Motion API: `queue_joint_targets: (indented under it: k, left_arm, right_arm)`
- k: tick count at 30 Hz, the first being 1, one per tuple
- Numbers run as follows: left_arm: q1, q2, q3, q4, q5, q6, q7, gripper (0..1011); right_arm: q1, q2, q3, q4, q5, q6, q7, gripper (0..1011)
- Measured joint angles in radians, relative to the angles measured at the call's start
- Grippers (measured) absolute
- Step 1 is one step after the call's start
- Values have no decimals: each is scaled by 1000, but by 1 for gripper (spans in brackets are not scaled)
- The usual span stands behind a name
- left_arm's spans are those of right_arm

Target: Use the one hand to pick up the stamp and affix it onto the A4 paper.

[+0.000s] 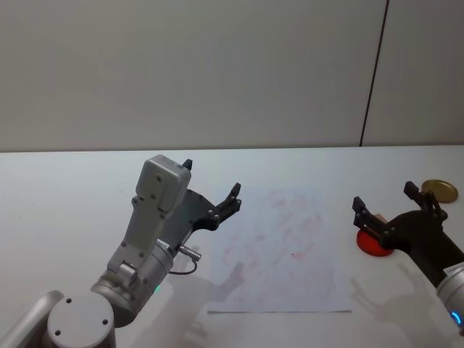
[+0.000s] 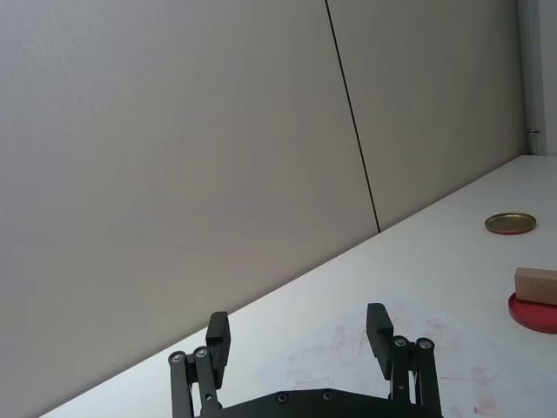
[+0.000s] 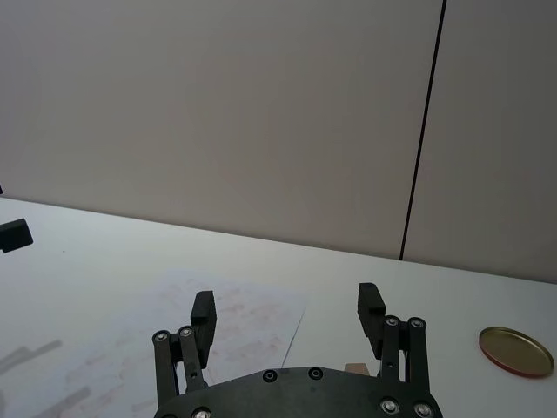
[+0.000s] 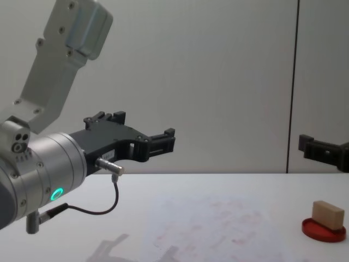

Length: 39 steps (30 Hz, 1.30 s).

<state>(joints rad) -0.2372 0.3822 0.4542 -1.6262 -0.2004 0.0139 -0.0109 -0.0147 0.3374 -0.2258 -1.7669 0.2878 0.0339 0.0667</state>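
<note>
Hovering above stamp [image 4: 329,214], right tool [image 1: 385,197] spread.

The right gripper [image 3: 286,300] hides most of the stamp [image 3: 355,368].

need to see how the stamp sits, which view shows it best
The chest view: the stamp shows whole from the side, resting on the red ink pad. The left wrist view catches it at the edge, the head view has the right tool covering most of it, the right wrist view just a sliver.
</note>
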Motion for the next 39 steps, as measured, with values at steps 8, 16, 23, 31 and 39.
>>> queue_joint_targets:
  k: [8, 16, 23, 31, 39]
  left_arm:
    - [0, 0, 0, 0, 0, 0, 0, 993]
    - [0, 0, 0, 0, 0, 0, 0, 993]
    - [0, 0, 0, 0, 0, 0, 0, 993]
    - [0, 0, 0, 0, 0, 0, 0, 993]
    - [0, 0, 0, 0, 0, 0, 0, 993]
  right_arm:
    - [0, 0, 0, 0, 0, 0, 0, 1001]
    - [0, 0, 0, 0, -1, 0, 0, 1001]
    - [0, 0, 0, 0, -1, 0, 0, 1001]
    - [1, 1, 3, 2, 0, 0, 1, 1001]
    - [3, 19, 26, 18, 30, -6, 0, 1001]
